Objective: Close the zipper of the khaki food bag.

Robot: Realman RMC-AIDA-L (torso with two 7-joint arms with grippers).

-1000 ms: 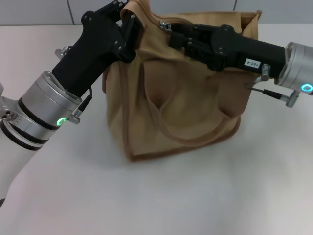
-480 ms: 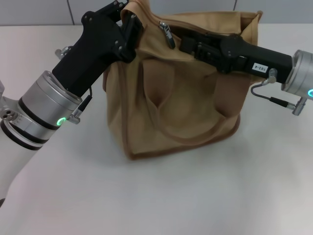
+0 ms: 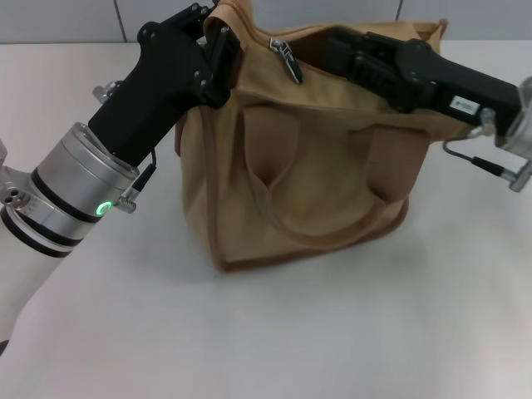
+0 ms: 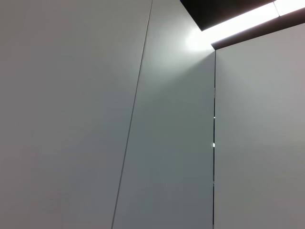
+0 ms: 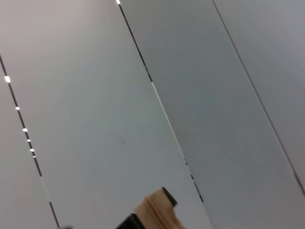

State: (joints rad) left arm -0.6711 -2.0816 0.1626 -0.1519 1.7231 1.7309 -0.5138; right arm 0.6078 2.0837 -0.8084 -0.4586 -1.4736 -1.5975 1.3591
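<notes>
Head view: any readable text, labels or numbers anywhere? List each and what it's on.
One white sticker on the right arm's black forearm, with dark print too small to read.
No text on the khaki food bag, the zipper pull, the left arm or the table.
Both wrist views: none.

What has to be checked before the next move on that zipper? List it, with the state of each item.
1. Left gripper clamps the top corner of the khaki food bag: ok, shut on the fabric there.
2. Zipper pull in sight: ok, it hangs free at the end near the left gripper.
3. Right gripper on the pull: not ok, it lies over the bag's top, apart from the pull.
4. Top fully closed along its length: cannot tell, the right arm covers most of it.
5. Bag upright on the table: ok.
</notes>
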